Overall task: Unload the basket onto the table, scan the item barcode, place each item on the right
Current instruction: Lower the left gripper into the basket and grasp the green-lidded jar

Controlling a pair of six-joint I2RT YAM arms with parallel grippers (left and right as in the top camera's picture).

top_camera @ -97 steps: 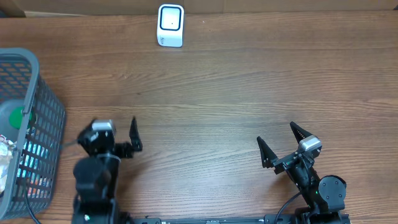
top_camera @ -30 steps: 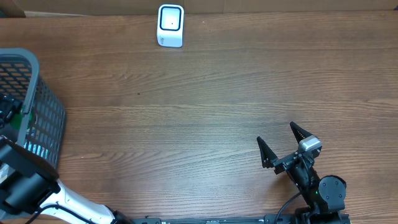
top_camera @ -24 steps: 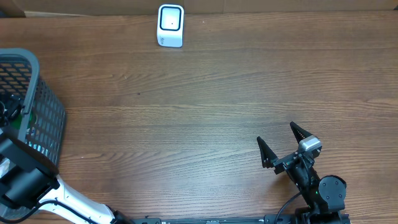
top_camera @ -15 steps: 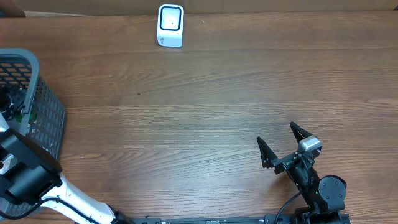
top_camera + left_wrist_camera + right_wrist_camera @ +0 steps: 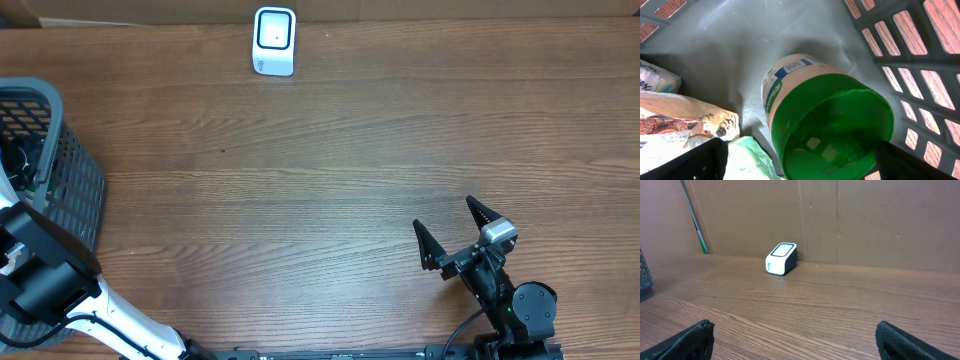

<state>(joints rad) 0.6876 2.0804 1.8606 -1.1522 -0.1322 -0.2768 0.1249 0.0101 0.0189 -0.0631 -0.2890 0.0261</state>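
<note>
Jar (image 5: 790, 85), white with a green lid (image 5: 835, 130), stands upright on the floor of the grey basket (image 5: 920, 60), lid end toward the left wrist camera. Its label has a blue band; the print is too small to read. Crumpled snack packets (image 5: 680, 125) lie just beside the jar on one side, and the basket's slotted wall is close on the other.

Left gripper (image 5: 800, 162) is down inside the basket, fingers spread wide. One dark finger (image 5: 690, 160) is on the packet side of the lid and the other (image 5: 910, 162) on the wall side. Neither is seen touching the jar, and nothing is held.

From overhead the basket (image 5: 70, 190) sits at the left edge of the wooden table (image 5: 350, 150), with the left arm (image 5: 40, 275) reaching over its rim. White scanner (image 5: 274, 40) stands at the table's far edge against a cardboard wall (image 5: 865, 220), well apart from the basket.

Right gripper (image 5: 443, 215) sits low at the near edge of the table, fingers wide apart and empty, facing the scanner across bare wood.
</note>
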